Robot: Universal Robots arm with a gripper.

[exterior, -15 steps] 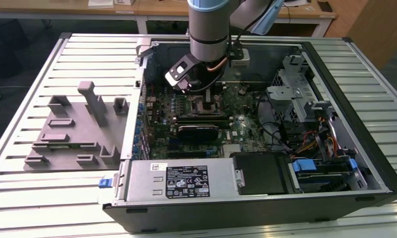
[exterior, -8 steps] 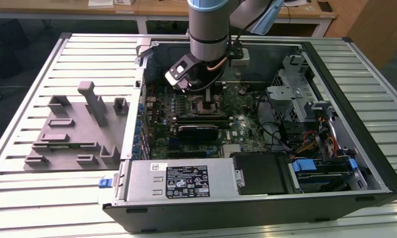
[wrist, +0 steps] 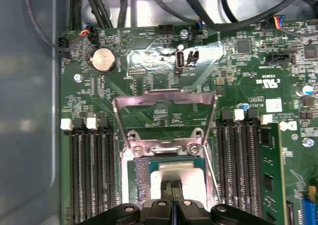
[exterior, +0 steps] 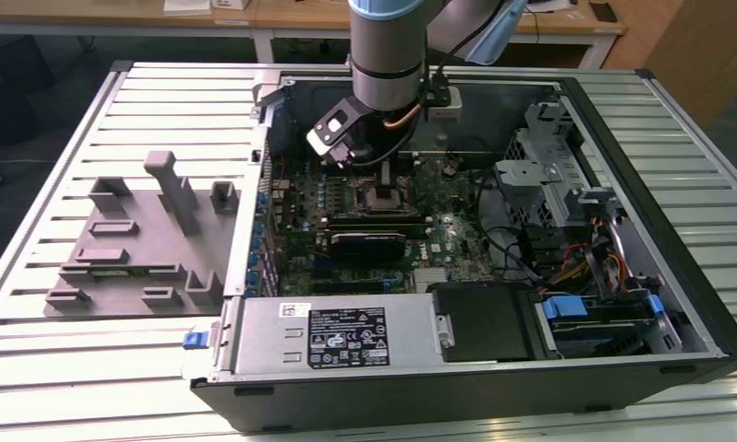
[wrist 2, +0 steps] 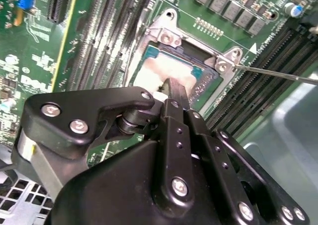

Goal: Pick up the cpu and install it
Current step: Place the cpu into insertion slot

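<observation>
Shows the black metal gripper [wrist: 171, 186] shut tight, fingers together, gripping nothing, tips right at the small flat square silvery-grey cpu [wrist: 191, 178]. Places that cpu inside the metal-framed square motherboard socket [wrist 2: 166, 36], beneath the raised hinged steel load plate [wrist: 164, 97].

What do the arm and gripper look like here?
The arm is a silver-grey cylindrical tube with a pale blue joint cap and a black ring at the wrist. A black cable runs alongside it, and a short orange cable loops near the wrist. The gripper is made of matte black linkage plates with silver screw heads, tapering to narrow black fingers.
</observation>
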